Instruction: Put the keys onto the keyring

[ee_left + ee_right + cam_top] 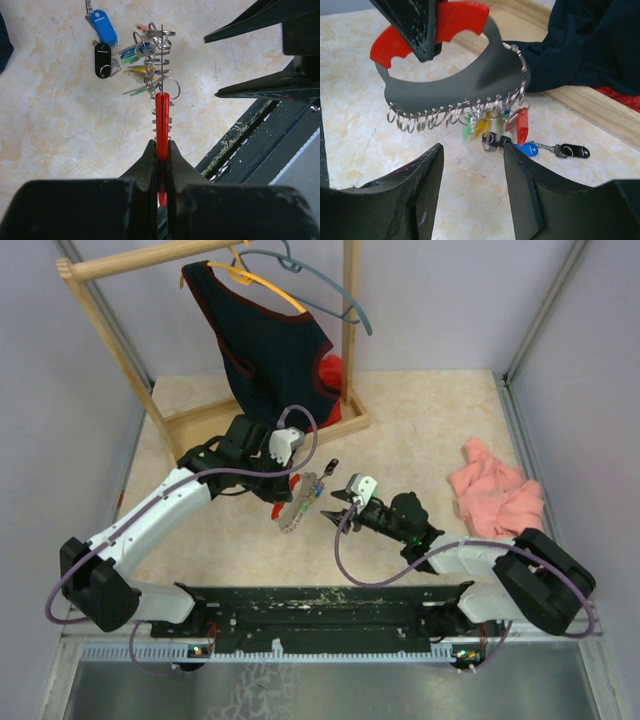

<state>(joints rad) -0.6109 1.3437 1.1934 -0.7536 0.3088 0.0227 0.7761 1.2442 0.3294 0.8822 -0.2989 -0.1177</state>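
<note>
The keyring (462, 87) is a grey loop with a red part (457, 17) and hangs above the table. My left gripper (161, 146) is shut on the red part (161, 115). Small wire rings line its lower edge, and green (466, 131), yellow (482, 125) and red (521, 127) keys dangle from them. A blue key (103, 27) and a black key (102, 60) lie on the table beyond it. My right gripper (472, 170) is open just below and in front of the dangling keys, with nothing between its fingers. From above, the keyring (297, 505) sits between the left gripper (288, 485) and the right gripper (332, 508).
A wooden clothes rack (345, 320) stands at the back with a dark garment (265, 340) on a yellow hanger and a grey hanger (330, 285) beside it. A pink cloth (495, 495) lies at the right. A black rail (330, 605) runs along the near edge.
</note>
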